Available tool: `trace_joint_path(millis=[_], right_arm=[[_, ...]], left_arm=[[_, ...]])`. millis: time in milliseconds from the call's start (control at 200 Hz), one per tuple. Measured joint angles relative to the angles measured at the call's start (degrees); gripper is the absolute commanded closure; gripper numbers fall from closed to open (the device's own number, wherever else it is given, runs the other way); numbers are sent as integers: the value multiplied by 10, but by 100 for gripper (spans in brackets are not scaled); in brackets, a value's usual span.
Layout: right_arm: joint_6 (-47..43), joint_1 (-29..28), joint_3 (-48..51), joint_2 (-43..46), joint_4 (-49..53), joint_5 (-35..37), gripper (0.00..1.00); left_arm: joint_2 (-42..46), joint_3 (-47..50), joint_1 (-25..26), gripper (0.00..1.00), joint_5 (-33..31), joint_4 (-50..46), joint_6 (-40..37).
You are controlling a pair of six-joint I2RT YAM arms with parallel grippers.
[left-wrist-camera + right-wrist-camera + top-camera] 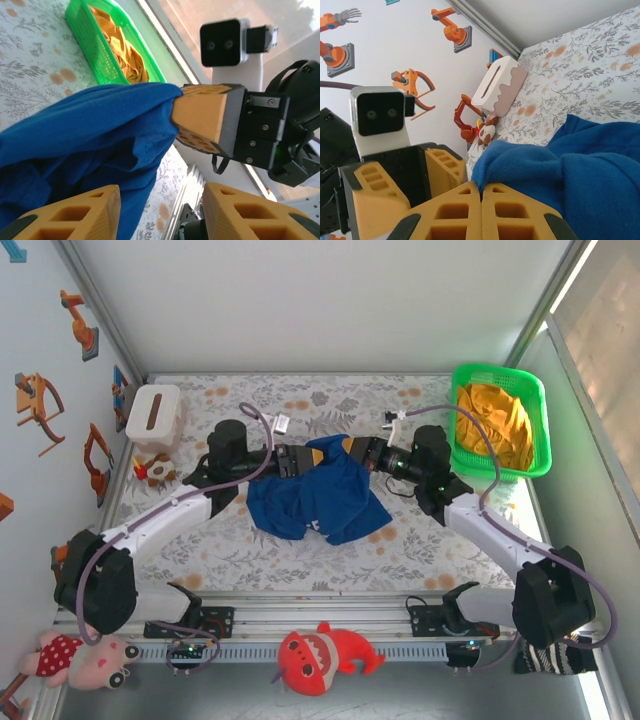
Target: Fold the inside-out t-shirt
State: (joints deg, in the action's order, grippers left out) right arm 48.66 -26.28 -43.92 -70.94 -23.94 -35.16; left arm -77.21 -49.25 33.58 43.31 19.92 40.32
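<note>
We're working over the floral table (300, 565). The biggest thing on it is the blue t-shirt (312, 502), bunched up mid-table btw the two arms. Its top edge is being held off the surface, and the rest is drooping & crumpling onto the table. Nothing is lying flat and no fold lines are showing, so we're reading this as the early step: getting a two-point hold & spreading the shirt out, not folding proper.

At far right, well apart from the shirt, the green basket (497, 368) is sitting w/ the orange-yellow garment (497, 425) in it, which isn't our job. The tissue box (152, 412) is sitting at far left, also out of the way.

The right claw (481, 191) is closed, w/ its fingers pressing together on a pinch of blue cloth at the tips, so it's carrying the raised edge. The left claw (162, 202) is facing it, just beside. Its jaws are standing apart, w/ cloth draping against one finger & hanging in the gap but nothing squeezing it, so it's open and not gripping.

For the next move, we're thinking the left claw needs to close on the edge near that pinch. Then both should be drawing apart sideways to stretch the shirt & lay it flat. The cloth is soft and layered, so it needs a clean bite on the edge, not a wad. We can't tell if the right claw is holding hem, sleeve or collar.
</note>
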Motion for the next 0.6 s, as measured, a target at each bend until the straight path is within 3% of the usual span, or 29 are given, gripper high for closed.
trace_joint_path(millis=[350,411,511,531,601], right_arm=[[16,0,4,-1,-12,0,100],[20,0,4,-4,-16,0,100],[26,0,4,-14,-26,0,100],[26,0,4,-16,-26,0,91],[28,0,4,-19,-22,3,59]], left_arm=[[-78,-48,22,50,-14,-2,-8],[-87,-55,26,62,-14,-1,-7],[-104,-64,31,94,-15,10,-4],[-106,-65,31,100,-16,12,-2],[-114,-70,32,100,-16,17,2]])
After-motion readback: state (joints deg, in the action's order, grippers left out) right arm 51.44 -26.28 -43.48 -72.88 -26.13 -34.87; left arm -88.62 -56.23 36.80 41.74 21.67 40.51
